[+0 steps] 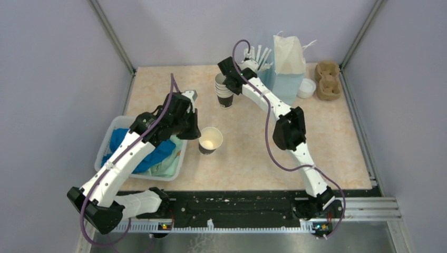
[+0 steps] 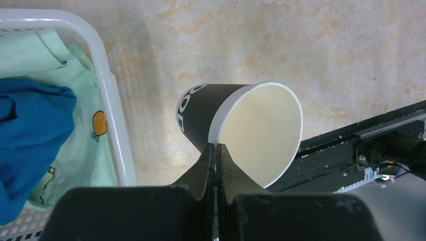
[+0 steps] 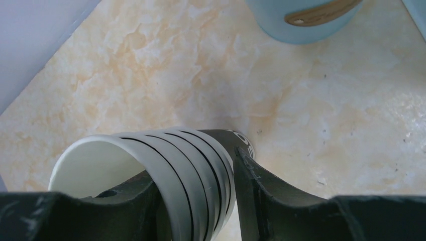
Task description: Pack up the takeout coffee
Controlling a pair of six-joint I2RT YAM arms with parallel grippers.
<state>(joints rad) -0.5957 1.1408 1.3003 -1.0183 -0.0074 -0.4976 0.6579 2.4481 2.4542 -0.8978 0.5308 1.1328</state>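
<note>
**White lid untouched at far right**

The white lid lies on the surface (image 1: 248, 153), between the paper bag (image 1: 288, 63) and the cardboard carrier (image 1: 327, 80). The left tool (image 2: 217, 148) is clenched on the rim of a lidless cup (image 2: 261, 130). The right tool (image 3: 196, 170) straddles a stack of cups (image 1: 223, 97); I cannot tell whether it is gripping.

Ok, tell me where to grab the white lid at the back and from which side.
Take the white lid by its rim, coming straight down: it lies flat and low, so a side approach probably offers little. Pinch its near and far edges, since the paper bag and cup carrier crowd its left and right.
</note>
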